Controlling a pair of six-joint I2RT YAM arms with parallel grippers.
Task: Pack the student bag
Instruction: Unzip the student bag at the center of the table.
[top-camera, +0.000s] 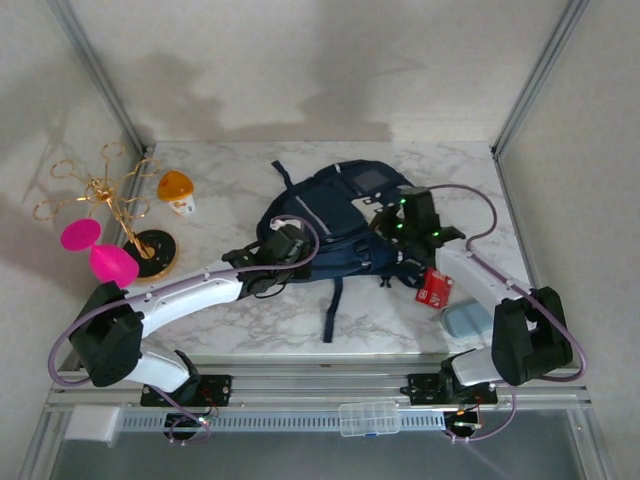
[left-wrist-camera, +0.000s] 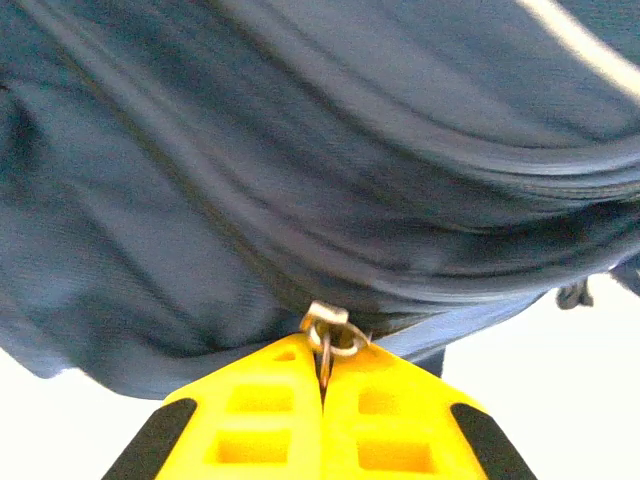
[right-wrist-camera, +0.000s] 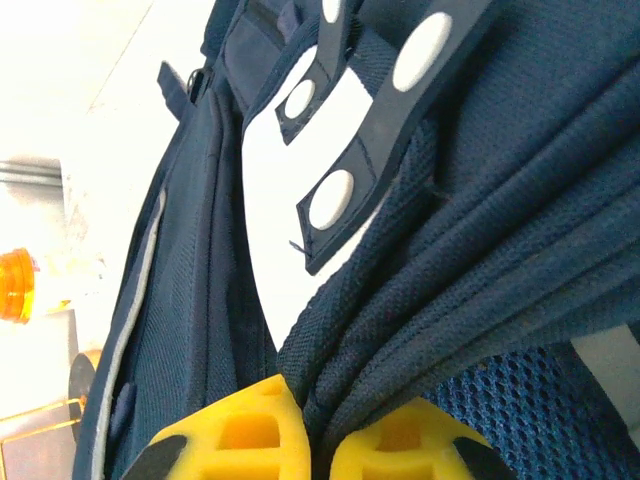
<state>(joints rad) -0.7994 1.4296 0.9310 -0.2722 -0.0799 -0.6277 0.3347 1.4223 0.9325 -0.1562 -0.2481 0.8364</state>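
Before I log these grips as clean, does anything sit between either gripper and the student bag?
Nothing visible does. The left gripper is shut on the metal zipper pull of the student bag; the right gripper pinches a fold of its fabric directly.

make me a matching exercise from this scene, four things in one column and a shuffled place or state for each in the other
Things
1. left gripper
2. right gripper
3. orange-capped container
4. red packet

Places or states
A. lies just off the right side of the student bag
B. shut on a fold of the student bag's fabric
C. shut on the zipper pull
D. stands near the gold stand

Pairs: 1-C, 2-B, 3-D, 4-A
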